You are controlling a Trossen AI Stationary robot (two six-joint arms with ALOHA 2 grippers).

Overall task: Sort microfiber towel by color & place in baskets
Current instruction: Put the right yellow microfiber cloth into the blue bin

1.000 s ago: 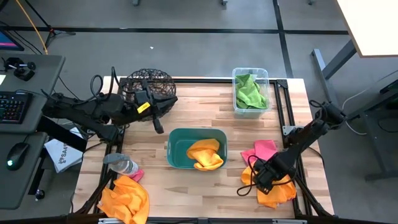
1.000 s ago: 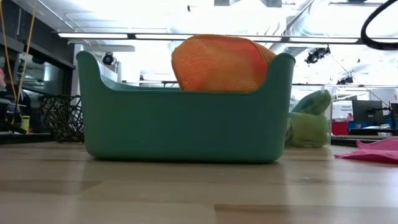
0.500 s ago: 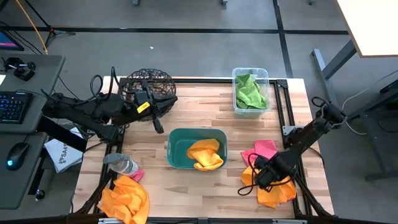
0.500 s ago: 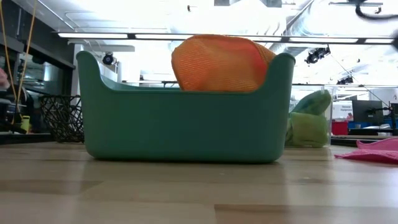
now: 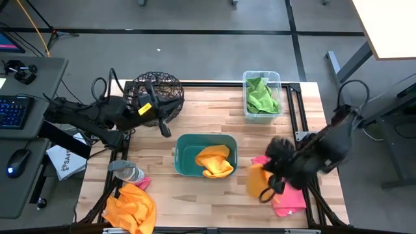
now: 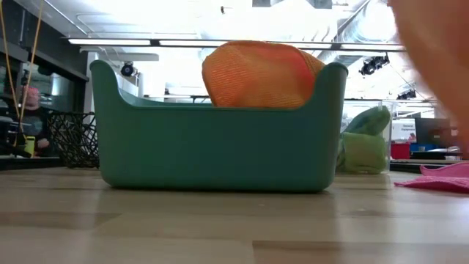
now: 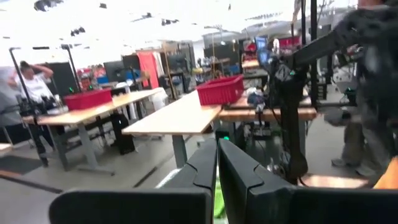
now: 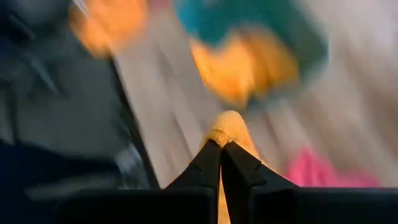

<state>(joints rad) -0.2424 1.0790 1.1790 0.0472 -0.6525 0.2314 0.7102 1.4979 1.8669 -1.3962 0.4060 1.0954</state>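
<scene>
My right gripper (image 5: pixel 266 171) hangs above the table's near right part, shut on an orange microfiber towel (image 5: pixel 257 182). Under it a pink towel (image 5: pixel 286 199) lies flat on the table. The teal tub (image 5: pixel 184 156) in the middle holds another orange towel (image 5: pixel 214 162). At the far right, the clear bin (image 5: pixel 247 97) holds a green towel (image 5: pixel 261 96). My left gripper (image 5: pixel 164 130) is shut on nothing, held in the air beside the dark wire basket (image 5: pixel 153 91) at the far left. My right gripper pinches a bunched part of the orange towel (image 8: pixel 228 126) between its two fingertips (image 8: pixel 210 155). The fingers slant down from the table's right side. The towel hangs below them, lifted off the pink towel; one layer or several, I cannot tell.
At the near left corner lie a third orange towel (image 5: pixel 130 208), a clear bottle (image 5: pixel 126 172) and a bit of pink cloth (image 5: pixel 142 184). A white packet (image 5: pixel 65 162) sits off the table's left edge. Bare wood lies between the tub and the clear bin.
My right gripper has taken hold of the orange towel at the near right and risen quickly, tipping as it went. The towel has come up off the pink towel, which stays on the table and now shows.
</scene>
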